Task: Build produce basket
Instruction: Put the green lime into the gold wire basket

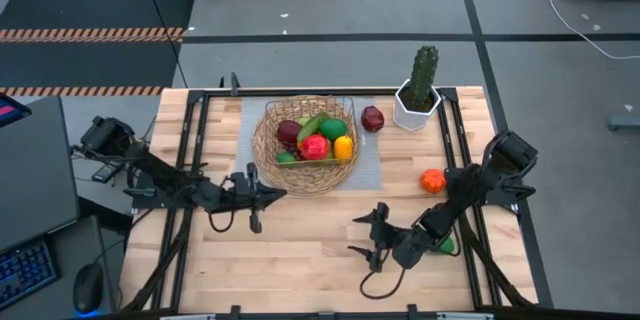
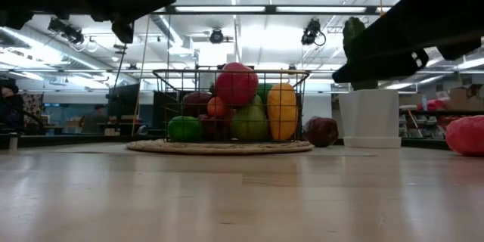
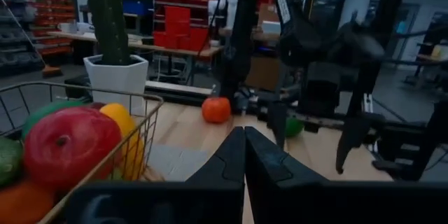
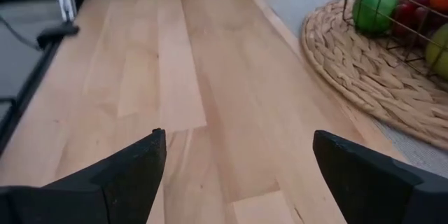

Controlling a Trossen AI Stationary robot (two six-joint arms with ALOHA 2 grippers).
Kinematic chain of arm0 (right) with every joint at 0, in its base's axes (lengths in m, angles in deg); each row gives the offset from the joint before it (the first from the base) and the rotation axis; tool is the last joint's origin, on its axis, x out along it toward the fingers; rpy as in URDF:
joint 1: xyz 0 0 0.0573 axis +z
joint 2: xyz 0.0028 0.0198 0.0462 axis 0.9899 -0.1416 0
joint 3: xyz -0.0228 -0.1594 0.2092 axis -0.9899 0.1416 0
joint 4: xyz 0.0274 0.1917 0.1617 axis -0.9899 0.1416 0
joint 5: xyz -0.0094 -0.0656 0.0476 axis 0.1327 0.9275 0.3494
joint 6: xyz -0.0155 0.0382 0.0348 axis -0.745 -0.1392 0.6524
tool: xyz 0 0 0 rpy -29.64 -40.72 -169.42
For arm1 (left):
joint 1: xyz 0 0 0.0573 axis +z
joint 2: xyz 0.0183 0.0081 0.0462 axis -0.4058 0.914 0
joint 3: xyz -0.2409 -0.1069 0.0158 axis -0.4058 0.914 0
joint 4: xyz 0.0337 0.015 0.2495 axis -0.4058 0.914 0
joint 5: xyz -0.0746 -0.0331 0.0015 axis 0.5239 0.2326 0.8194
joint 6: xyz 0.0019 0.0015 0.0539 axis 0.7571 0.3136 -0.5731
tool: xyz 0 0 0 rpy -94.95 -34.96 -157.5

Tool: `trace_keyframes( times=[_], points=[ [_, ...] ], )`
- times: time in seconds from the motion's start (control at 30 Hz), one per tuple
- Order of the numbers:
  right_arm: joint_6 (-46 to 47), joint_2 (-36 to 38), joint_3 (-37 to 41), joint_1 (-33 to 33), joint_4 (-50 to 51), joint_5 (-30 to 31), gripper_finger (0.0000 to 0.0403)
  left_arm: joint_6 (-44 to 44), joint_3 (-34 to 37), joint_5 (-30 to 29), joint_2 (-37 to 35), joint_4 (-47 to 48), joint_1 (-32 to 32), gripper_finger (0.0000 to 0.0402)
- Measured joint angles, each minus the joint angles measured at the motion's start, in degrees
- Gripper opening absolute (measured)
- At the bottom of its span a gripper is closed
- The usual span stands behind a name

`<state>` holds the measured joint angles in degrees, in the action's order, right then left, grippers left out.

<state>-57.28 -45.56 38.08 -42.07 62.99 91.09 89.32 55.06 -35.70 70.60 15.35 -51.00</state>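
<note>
Basket mid-table, far side, holds most produce. Strays: orange fruit and a green piece by the right arm. Right gripper fingers spread, empty, nearer both, pointing away. Left gripper pressed together beside basket

The basket was metal wire, the produce red, green, yellow and purple; the worktop was pale wood.

We see a light wooden tabletop carrying a grey mat under the basket, a dark red fruit, a white cactus pot and an orange fruit at right.
</note>
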Motion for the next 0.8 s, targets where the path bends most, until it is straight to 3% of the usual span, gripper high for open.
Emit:
trace_keyframes(
  times=[0.2,0.47,0.8],
  points=[
    [2.0,3.5,-10.1,-3.7,27.2,-7.1,0.0348,1.8,0.0,-0.1,0.0,0.8,1.7,0.0015],
    [8.4,7.2,-24.2,-4.6,62.3,-9.9,0.0347,3.7,0.0,0.0,0.1,1.7,1.7,0.0059],
    [27.0,10.2,-28.2,0.0,91.1,-19.2,0.0368,6.2,0.0,0.1,0.1,1.7,1.7,0.0122]
  ],
)
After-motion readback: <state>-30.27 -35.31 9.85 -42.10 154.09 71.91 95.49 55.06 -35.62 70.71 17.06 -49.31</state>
